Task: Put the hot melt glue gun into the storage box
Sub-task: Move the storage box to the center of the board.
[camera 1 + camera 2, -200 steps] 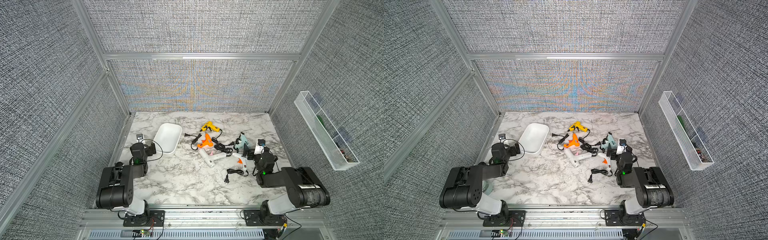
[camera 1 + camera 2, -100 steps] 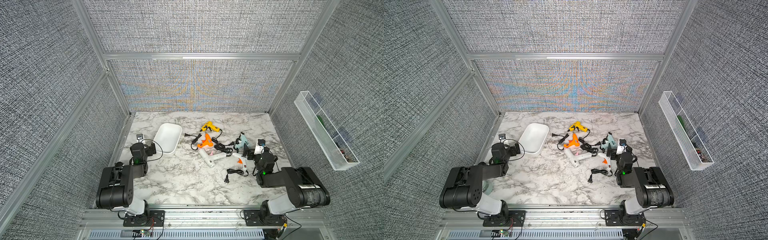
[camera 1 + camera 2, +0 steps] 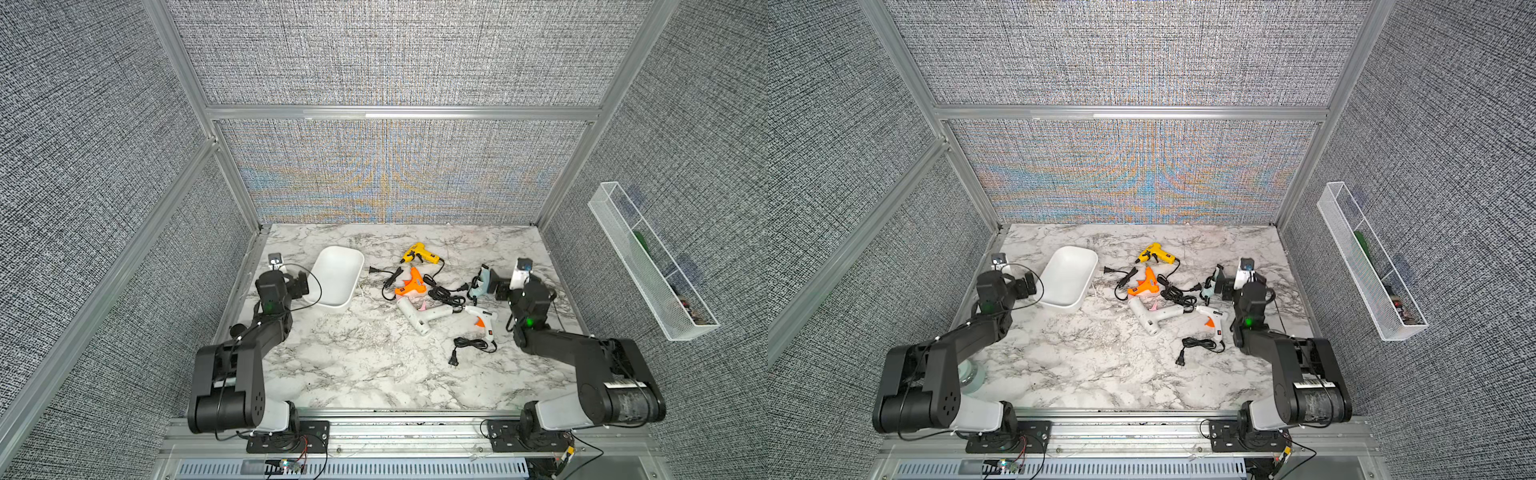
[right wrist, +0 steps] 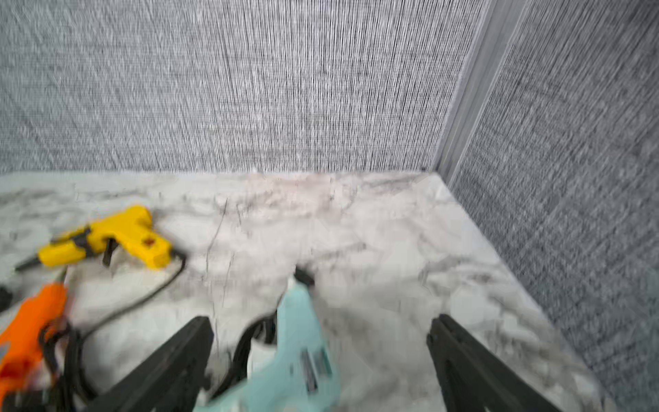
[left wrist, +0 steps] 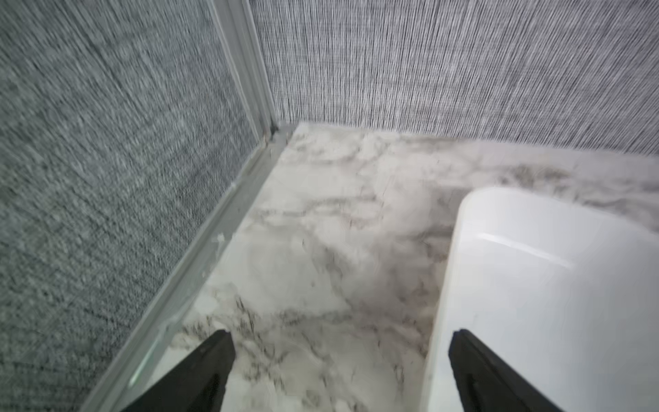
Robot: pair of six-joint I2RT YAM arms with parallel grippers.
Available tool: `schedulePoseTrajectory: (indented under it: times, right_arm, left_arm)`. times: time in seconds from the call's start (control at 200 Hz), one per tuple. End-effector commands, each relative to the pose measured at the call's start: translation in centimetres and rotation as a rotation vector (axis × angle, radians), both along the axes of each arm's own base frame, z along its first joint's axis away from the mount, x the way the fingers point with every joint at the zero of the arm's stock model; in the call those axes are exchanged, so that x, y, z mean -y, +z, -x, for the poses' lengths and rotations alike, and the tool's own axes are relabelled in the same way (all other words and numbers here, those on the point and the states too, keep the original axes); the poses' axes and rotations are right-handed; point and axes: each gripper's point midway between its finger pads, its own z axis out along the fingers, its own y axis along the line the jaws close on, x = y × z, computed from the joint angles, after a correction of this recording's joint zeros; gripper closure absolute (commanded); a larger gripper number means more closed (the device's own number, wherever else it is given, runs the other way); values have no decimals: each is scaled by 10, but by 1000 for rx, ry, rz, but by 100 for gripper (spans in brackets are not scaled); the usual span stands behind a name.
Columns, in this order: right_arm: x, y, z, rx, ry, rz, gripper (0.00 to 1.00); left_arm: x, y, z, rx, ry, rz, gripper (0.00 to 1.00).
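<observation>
Several hot melt glue guns lie corded on the marble table: a yellow one [image 3: 420, 253] [image 4: 117, 235], an orange one [image 3: 411, 284] [image 4: 28, 328], a white one [image 3: 419, 316], a white one with an orange trigger [image 3: 482, 318] and a pale blue one [image 3: 482, 282] [image 4: 299, 353]. The storage box [image 3: 334, 282] [image 3: 1068, 279] [image 5: 552, 303], a white shallow tub, stands empty at the left. My right gripper [image 3: 498, 286] [image 4: 321, 324] is open and empty above the table, with the pale blue gun lying below and beyond its fingers, ungripped. My left gripper [image 3: 302, 284] [image 5: 342, 335] is open, in the air above the box's left side.
Black cords [image 3: 446, 293] tangle between the guns, and a loose plug [image 3: 455, 361] lies toward the front. A white wire-mesh tray [image 3: 648, 266] hangs on the right wall. The enclosure's grey walls and aluminium frame [image 5: 256, 71] stand close beside both grippers.
</observation>
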Motion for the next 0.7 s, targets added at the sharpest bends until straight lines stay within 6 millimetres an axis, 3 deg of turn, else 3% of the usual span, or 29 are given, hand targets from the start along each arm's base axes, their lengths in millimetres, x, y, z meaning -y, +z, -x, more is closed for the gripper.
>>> schedulePoseTrajectory:
  times: [0.0,0.06,0.07,0.095,0.16,0.215,0.305,0.42,0.455,0.541,0.616,0.696]
  right_arm:
    - [-15,-4,3,-219,8,151,1]
    - [-27,7,7,-254,3,213,1]
    - [-30,19,4,-236,0,215,1]
    - [-35,26,5,-239,-10,221,1]
    - [-44,40,6,-259,-41,171,1]
    - [-51,47,3,-303,-47,98,1]
    - [-64,45,0,-433,-51,34,1]
    - [-89,43,-5,-500,-2,36,1]
    - [-96,42,-7,-512,14,40,1]
    - [-109,40,-11,-529,44,39,1]
    - [-117,38,-16,-547,65,29,1]
    - [-124,35,-20,-566,86,18,1]
  left_arm:
    - [11,13,22,-118,-18,61,4]
    - [7,28,33,-188,45,91,11]
    - [6,29,35,-201,59,101,12]
    - [6,34,39,-225,89,132,17]
    - [10,34,55,-328,153,212,33]
    - [17,36,72,-400,211,241,34]
    - [35,41,98,-447,275,367,39]
    - [42,20,133,-623,456,536,72]
    - [46,12,141,-704,499,554,71]
    - [56,5,151,-842,563,557,60]
    - [69,0,152,-938,588,560,48]
    - [84,-12,148,-999,615,602,43]
